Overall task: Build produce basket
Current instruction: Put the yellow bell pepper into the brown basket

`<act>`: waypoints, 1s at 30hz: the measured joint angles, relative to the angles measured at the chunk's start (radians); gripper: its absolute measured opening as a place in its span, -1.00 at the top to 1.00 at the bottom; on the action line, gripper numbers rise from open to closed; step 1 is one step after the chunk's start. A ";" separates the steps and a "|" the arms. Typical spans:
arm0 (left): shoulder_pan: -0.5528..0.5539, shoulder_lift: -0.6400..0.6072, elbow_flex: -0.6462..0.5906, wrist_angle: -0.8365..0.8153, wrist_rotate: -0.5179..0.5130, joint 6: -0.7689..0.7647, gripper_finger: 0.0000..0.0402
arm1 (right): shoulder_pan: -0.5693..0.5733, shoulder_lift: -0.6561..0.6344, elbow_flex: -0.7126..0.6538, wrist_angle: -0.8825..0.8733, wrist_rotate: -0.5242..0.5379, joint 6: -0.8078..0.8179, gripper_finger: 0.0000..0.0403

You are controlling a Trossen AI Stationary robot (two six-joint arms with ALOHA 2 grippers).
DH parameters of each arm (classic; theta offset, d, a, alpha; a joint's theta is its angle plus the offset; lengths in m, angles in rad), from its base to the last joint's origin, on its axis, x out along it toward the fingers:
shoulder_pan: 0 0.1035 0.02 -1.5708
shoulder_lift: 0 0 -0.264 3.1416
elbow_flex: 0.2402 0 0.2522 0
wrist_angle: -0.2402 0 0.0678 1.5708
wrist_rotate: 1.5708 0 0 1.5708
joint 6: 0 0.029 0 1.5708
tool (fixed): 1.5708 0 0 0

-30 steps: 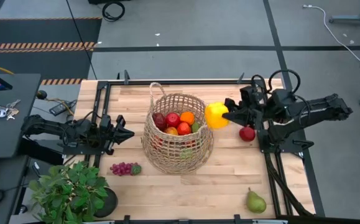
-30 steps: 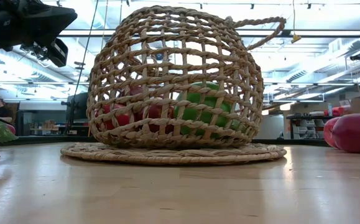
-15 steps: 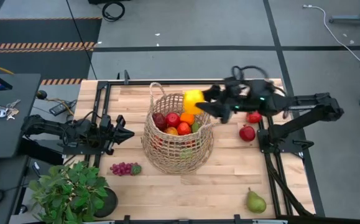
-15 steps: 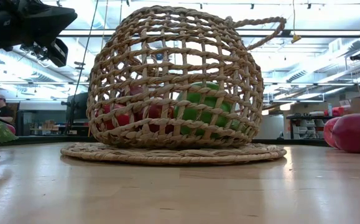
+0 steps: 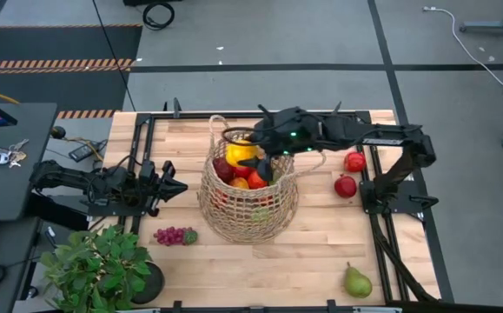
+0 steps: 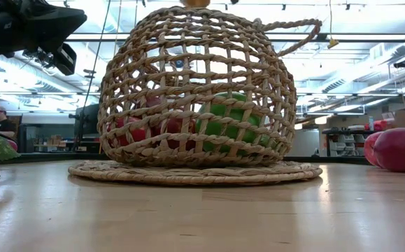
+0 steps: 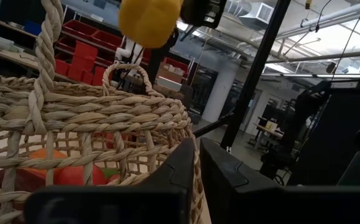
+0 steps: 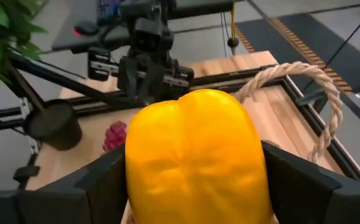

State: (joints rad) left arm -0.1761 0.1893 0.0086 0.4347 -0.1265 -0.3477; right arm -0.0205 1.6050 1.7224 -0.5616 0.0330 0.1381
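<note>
Right gripper clamping yellow pepper above basket on wooden table, workshop behind.

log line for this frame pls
right hand: holds yellow pepper over basket | left hand: shut, idle beside basket

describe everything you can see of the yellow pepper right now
The yellow pepper is smooth, glossy and lobed, with a shallow crease down its face. It is held off the table between the two dark fingers of the right gripper, one on each side. In the high view it hangs over the far side of the basket opening, above the red and orange produce already inside. In the left wrist view it hangs clear above the rim.
</note>
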 joint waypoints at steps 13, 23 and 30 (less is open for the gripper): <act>0.000 0.000 0.000 0.000 0.000 0.000 0.82 | -0.122 0.195 0.074 -0.154 0.000 -0.012 -0.58; 0.000 0.000 0.000 -0.001 0.000 0.000 0.84 | -0.191 0.345 0.073 -0.252 0.005 0.046 -0.58; 0.000 0.000 0.000 -0.001 0.000 0.000 0.83 | -0.201 0.388 0.073 -0.306 0.045 0.091 -0.58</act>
State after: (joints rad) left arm -0.1764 0.1894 0.0086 0.4339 -0.1265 -0.3477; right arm -0.2218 1.9934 1.7954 -0.8678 0.0776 0.2290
